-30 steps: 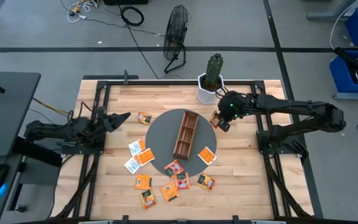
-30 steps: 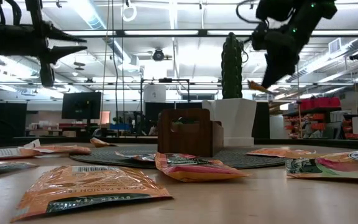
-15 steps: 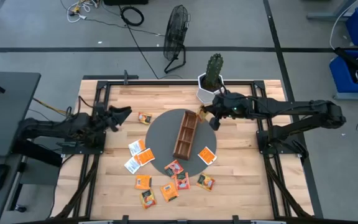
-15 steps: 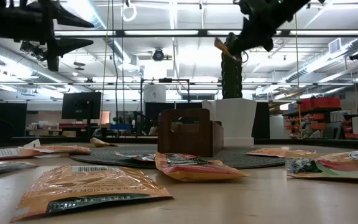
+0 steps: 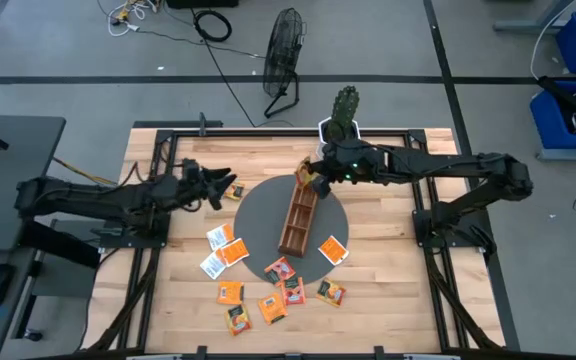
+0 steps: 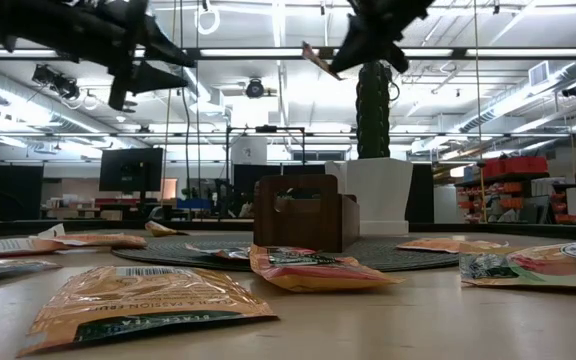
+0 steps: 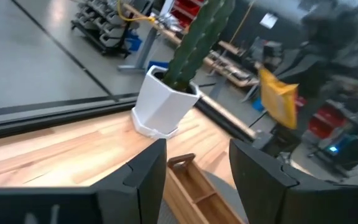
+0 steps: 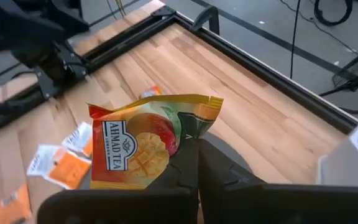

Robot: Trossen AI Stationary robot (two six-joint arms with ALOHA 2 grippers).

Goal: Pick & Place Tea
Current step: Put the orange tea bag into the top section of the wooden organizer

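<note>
My right gripper is shut on an orange tea sachet with a mango print, lifted above the far end of the long wooden tray. The tray stands on a dark round mat. In the low view the held sachet hangs high over the tray. My left gripper stands open and holds nothing, in the air at the mat's left, beside a loose sachet. Several more sachets lie flat on the wood and on the mat's near part. My right gripper pinches the sachet's edge near one corner between its two shut fingers. The fingers slant down from the table's right side. The sachet is lifted clear and sticks out beyond the fingertips, its printed face toward the wrist camera.
A cactus in a white pot stands at the table's far edge, just behind my right gripper. A black metal frame runs along the table's sides. Three sachets lie left of the mat and one on its right part.
My right gripper has carried the sachet up and toward the table's left, from beside the cactus pot to above the tray's far end. My left gripper has moved right toward the mat, risen and rolled, and its fingers have opened wider.
</note>
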